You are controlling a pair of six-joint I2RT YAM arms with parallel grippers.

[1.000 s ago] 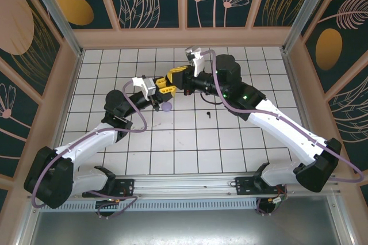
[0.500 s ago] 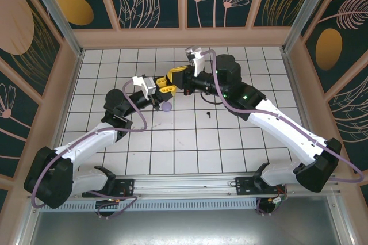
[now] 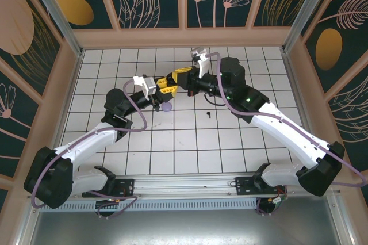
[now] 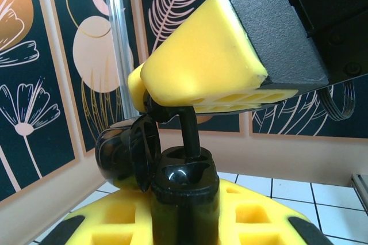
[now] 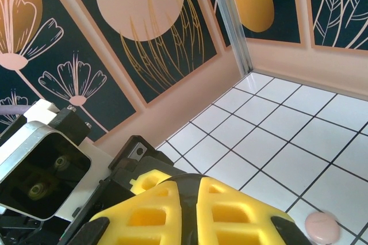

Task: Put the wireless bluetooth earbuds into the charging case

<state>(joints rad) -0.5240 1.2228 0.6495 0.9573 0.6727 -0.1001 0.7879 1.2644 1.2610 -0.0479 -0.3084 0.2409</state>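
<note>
Above the desk (image 3: 190,136), the left pincer (image 3: 166,85) clamps an open black case (image 4: 184,190). The right pincer (image 3: 177,77) seems to pinch a black bud (image 4: 189,133) by its stem, lower end inside the case.

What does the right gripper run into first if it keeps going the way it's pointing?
The open black case held in the left gripper. The right gripper points straight at it, its black earbud at the case's mouth; hardly any gap, it seems.
</note>
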